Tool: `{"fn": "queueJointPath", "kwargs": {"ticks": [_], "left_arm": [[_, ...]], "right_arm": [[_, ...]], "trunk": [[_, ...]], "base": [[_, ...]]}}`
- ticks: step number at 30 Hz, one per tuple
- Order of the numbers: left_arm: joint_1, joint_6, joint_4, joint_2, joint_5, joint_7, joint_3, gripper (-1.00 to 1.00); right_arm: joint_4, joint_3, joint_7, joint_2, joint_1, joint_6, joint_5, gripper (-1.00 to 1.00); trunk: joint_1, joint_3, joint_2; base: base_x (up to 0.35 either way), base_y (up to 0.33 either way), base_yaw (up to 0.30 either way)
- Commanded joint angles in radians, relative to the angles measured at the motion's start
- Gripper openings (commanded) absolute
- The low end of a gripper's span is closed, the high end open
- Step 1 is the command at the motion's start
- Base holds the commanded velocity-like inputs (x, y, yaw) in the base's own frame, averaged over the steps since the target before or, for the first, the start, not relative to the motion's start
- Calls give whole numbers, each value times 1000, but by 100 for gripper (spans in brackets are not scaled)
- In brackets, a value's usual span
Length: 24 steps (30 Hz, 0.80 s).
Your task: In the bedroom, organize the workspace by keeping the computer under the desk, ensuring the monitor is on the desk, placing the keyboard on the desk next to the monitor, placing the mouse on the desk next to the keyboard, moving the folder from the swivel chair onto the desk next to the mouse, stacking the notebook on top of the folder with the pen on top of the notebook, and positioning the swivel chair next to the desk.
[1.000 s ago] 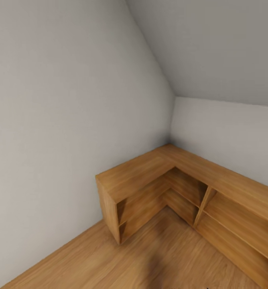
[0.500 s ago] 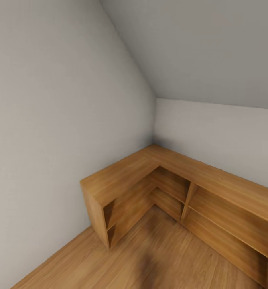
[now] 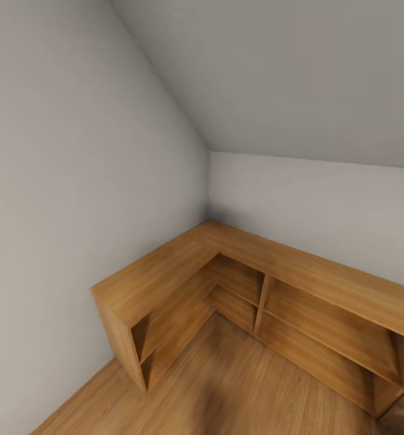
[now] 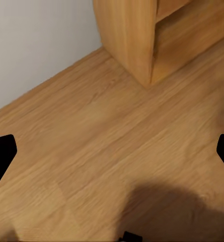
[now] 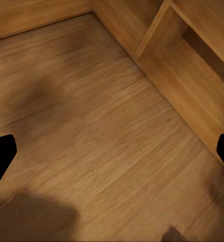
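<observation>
L-shaped wooden shelf unit fills a grey-walled corner on wood floor.

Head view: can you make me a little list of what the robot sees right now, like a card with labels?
place: corner of a room with grey walls and a sloped ceiling
furniture: L-shaped wooden shelf unit tucked into the corner
shelves: open compartments, nothing visible in them
floor: wooden planks
left claw: dark fingertips at the picture's edges, spread wide over the floor, holding nothing
right claw: fingertips likewise spread wide, holding nothing
</observation>
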Motion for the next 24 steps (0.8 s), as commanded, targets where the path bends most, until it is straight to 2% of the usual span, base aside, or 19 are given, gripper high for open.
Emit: {"fn": "queueJointPath", "kwargs": {"ticks": [1, 14, 24], "left_arm": [[-1, -2, 0, 0, 4, 6, -8, 100], [-1, -2, 0, 0, 5, 6, -7, 100], [-1, -3, 0, 0, 4, 7, -6, 100]], "right_arm": [[1, -1, -8, 0, -1, -2, 11, 100], [0, -5, -8, 1, -1, 0, 8, 100], [-1, -10, -10, 2, -1, 0, 5, 100]], "trunk": [[1, -1, -2], [1, 5, -2], [1, -2, -2]], "base": [[296, 0, -259], [295, 0, -261], [56, 0, -248]]}}
